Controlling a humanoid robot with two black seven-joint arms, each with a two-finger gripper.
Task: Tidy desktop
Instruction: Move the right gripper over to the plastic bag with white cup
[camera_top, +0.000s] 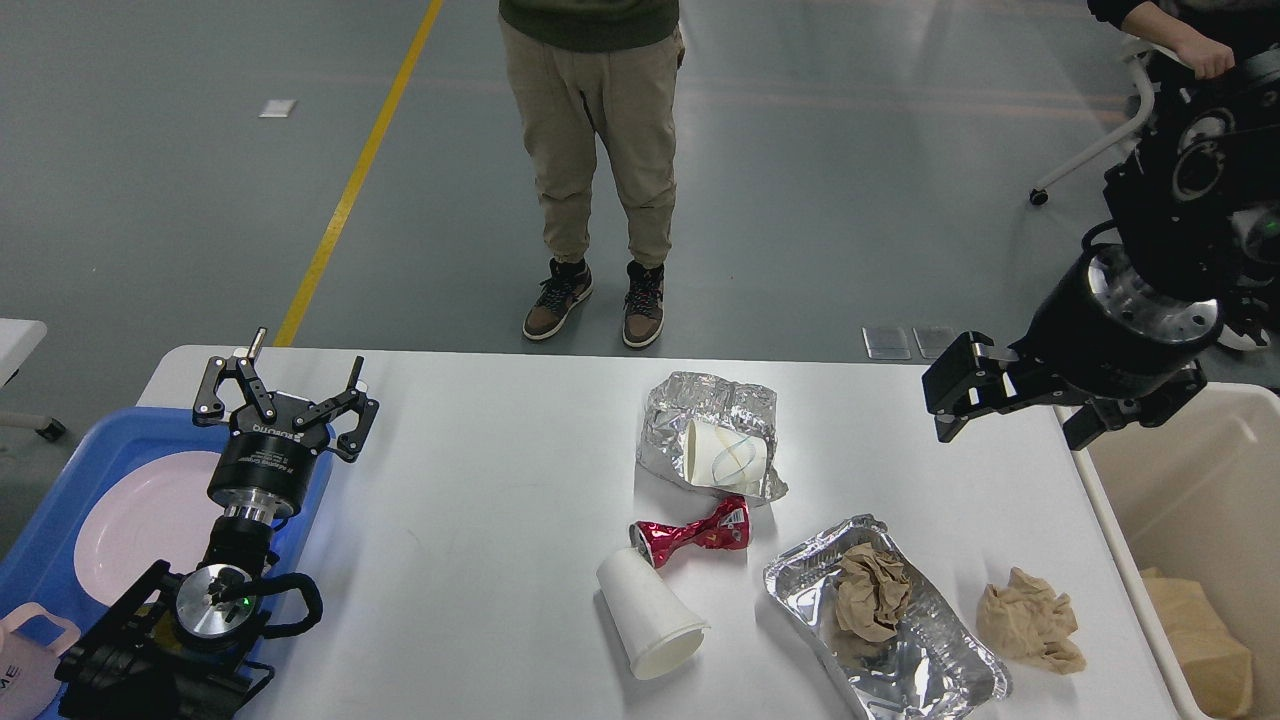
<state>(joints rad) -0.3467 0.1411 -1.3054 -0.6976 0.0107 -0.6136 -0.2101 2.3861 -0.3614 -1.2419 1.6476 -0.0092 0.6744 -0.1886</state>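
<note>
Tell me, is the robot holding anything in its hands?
No. The left hand is open over the blue tray's edge, and the right hand is open above the table. Nothing sits between their fingers.

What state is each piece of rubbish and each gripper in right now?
Plain white paper cup: lying on its side.
Red drink can: crushed.
Printed paper cup: lying in crumpled foil.
Foil tray: dented, holding brown paper wad.
Left gripper: open, empty.
Right gripper: open, empty.
</note>
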